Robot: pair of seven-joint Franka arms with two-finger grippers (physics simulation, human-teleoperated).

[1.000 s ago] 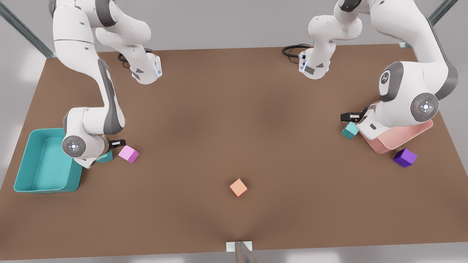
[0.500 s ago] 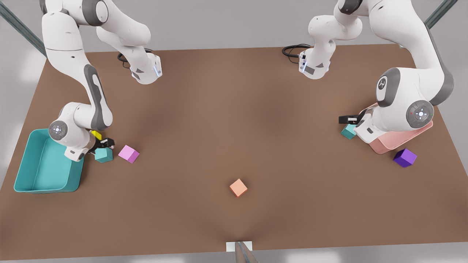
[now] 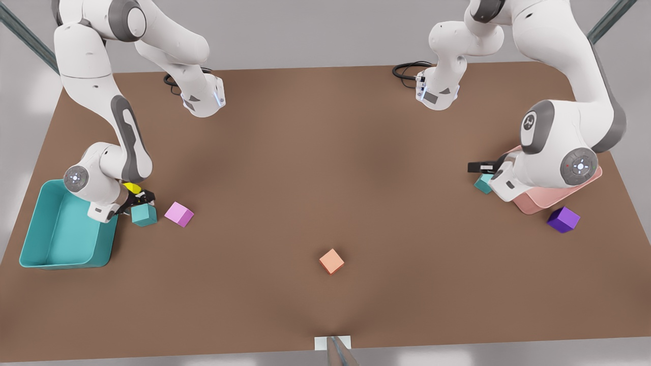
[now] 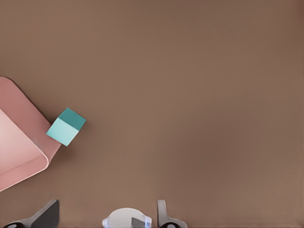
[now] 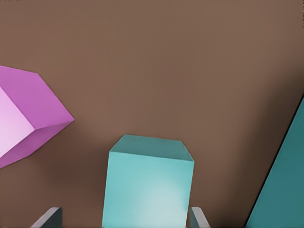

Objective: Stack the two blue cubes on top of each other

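Observation:
One blue cube (image 3: 144, 214) sits on the table at the front view's left, between the teal tray and a pink cube. My right gripper (image 3: 136, 200) hangs just behind and above it. In the right wrist view this blue cube (image 5: 148, 187) lies between the open fingers (image 5: 51, 216), one finger close to its side. The other blue cube (image 3: 482, 183) rests against the pink tray at the front view's right, partly hidden by my left gripper (image 3: 492, 178). In the left wrist view that cube (image 4: 66, 126) is off to one side of the open left gripper (image 4: 107, 210).
A teal tray (image 3: 35, 239) stands at the front view's left edge, a pink tray (image 3: 544, 199) at the right. A pink cube (image 3: 179, 214), an orange cube (image 3: 331, 261) and a purple cube (image 3: 563, 219) lie on the brown table.
The right arm's wrist has swung toward the teal tray and uncovered the blue cube, the gripper now just over it. The left arm has drifted slightly left, covering more of its cube.

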